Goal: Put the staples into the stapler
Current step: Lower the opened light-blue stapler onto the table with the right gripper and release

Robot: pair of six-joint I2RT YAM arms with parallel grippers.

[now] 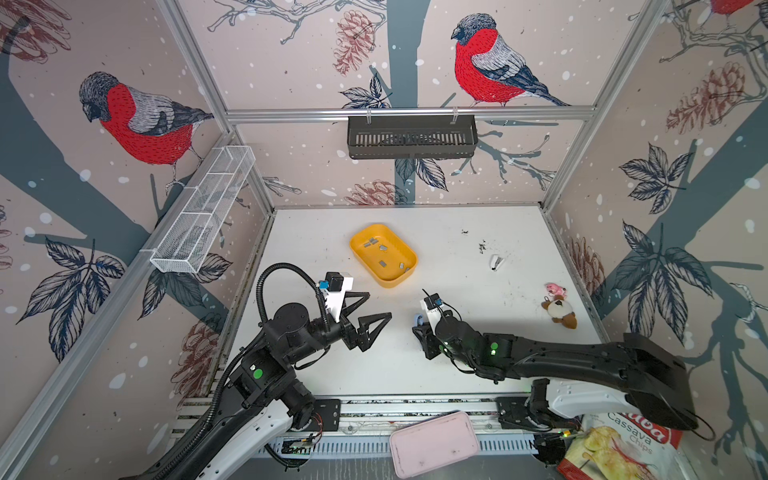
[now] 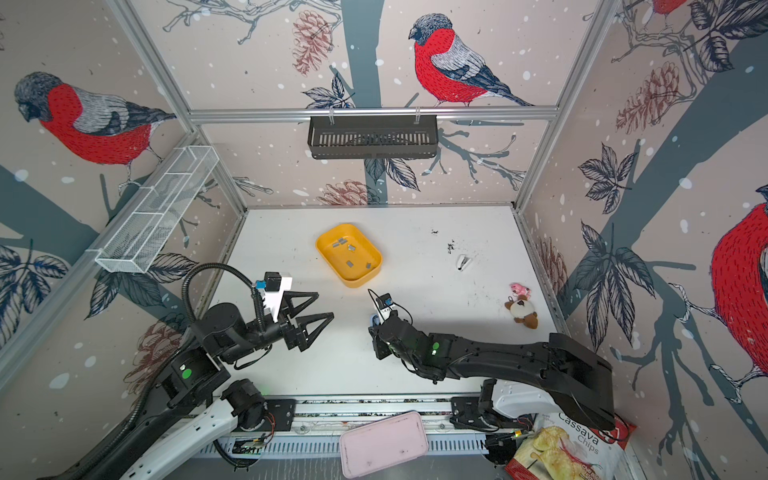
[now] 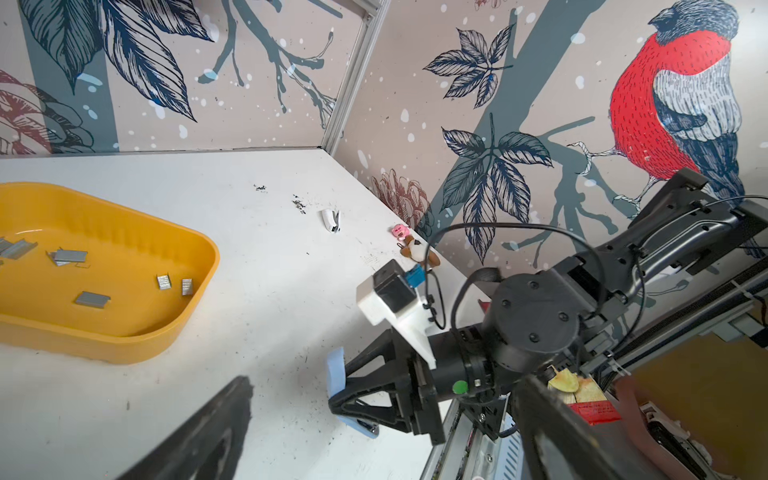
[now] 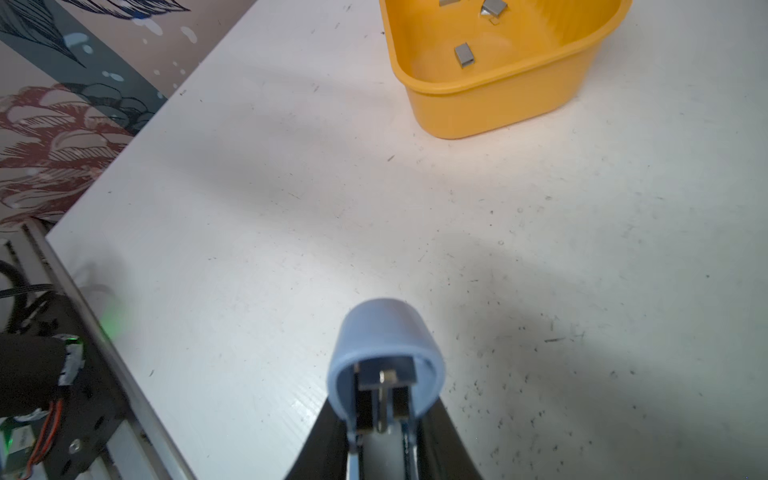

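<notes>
Pose: left gripper point(image 1: 379, 305) spread wide; right gripper point(image 3: 340, 392) clamps the blue stapler point(image 4: 384, 328).
Both point inward, toward each other. The staples point(image 1: 382, 263) lie in the yellow tray point(image 1: 392, 282), apart from the stapler. In both top views the stapler is mostly hidden; the right wrist view shows its front end.

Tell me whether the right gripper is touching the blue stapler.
Touching. The right wrist view shows the right gripper clamped against both sides of the blue stapler, with no gap.

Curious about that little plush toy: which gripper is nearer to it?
Right. The right gripper lies left of the plush toy in both top views; the left gripper lies farther left.
</notes>
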